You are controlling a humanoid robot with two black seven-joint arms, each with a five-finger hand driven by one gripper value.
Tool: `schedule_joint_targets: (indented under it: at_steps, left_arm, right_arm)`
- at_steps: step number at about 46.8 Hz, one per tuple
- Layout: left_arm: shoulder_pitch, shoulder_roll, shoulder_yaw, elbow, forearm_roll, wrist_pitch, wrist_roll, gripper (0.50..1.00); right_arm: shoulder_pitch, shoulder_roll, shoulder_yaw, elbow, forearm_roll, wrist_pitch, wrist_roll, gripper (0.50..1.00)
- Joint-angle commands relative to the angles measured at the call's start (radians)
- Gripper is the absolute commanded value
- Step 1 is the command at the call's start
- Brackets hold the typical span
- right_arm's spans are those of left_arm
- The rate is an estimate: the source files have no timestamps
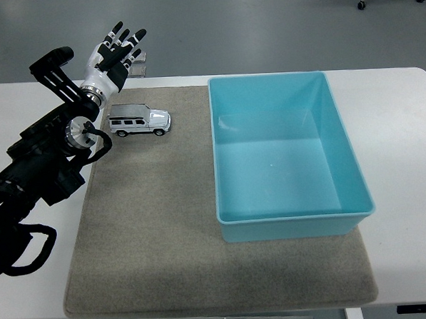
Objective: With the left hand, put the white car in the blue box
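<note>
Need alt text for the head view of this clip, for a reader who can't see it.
The left hand, fingers spread and holding nothing, hovers at the table's far left, just beyond a white car sitting on a grey mat. An empty blue box sits on the mat to the car's right.

1. No text, label, brand name, number or sign can be read anywhere in the head view.
2. The small white toy car [139, 121] shows dark windows and silver trim, but any marking on it is too small to make out.
3. The light blue rectangular plastic box [291, 220] bears no readable print on its walls.
</note>
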Motion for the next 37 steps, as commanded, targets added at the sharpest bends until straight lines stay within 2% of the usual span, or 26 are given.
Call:
schedule_joint_targets:
  at_steps: [1, 37]
  left_arm:
    - [0.001, 0.001, 0.000, 0.000, 0.000, 0.000, 0.000, 1.000]
    - [-0.017, 0.021, -0.005, 0.000, -0.001, 0.019, 0.000, 1.000]
  right_arm:
    - [0.000, 0.000, 0.000, 0.000, 0.000, 0.000, 0.000, 0.936]
    - [0.000, 0.000, 0.000, 0.000, 0.000, -0.001, 0.000, 0.936]
